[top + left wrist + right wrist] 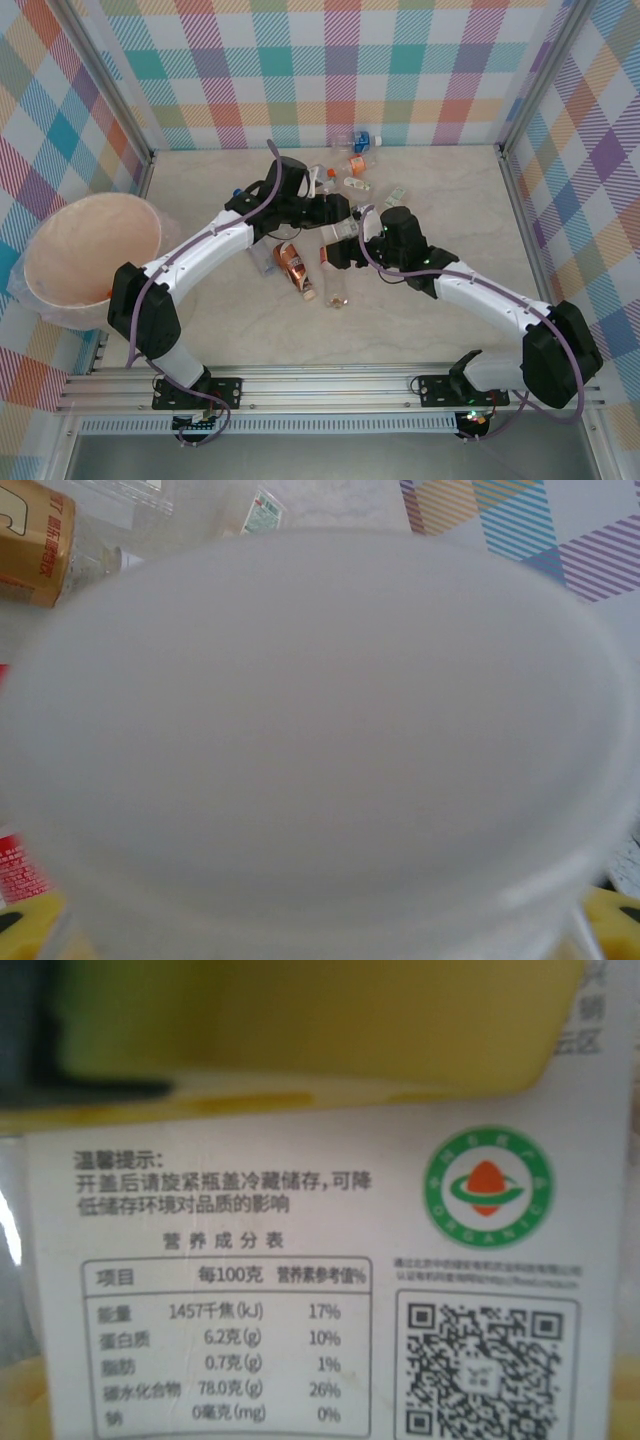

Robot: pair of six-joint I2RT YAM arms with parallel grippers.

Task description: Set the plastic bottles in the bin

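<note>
Bottle (320, 740), pale, between left end effector (345, 215) pads (612, 910); white-labelled bottle (320, 1290) against right end effector (343, 248); grips unclear.

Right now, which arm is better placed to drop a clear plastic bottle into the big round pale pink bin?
Probably left: the round pale pink bin sits on the left arm's side, near its shoulder; the right gripper would have to cross over.

Bright even light, soft shadows, left wrist view milky blur (too close), right wrist sharp.

The bin (90, 250) is pale pink, the walls (350, 60) pastel plaid (white, green-emblemed label on one bottle (300, 1290)).
</note>
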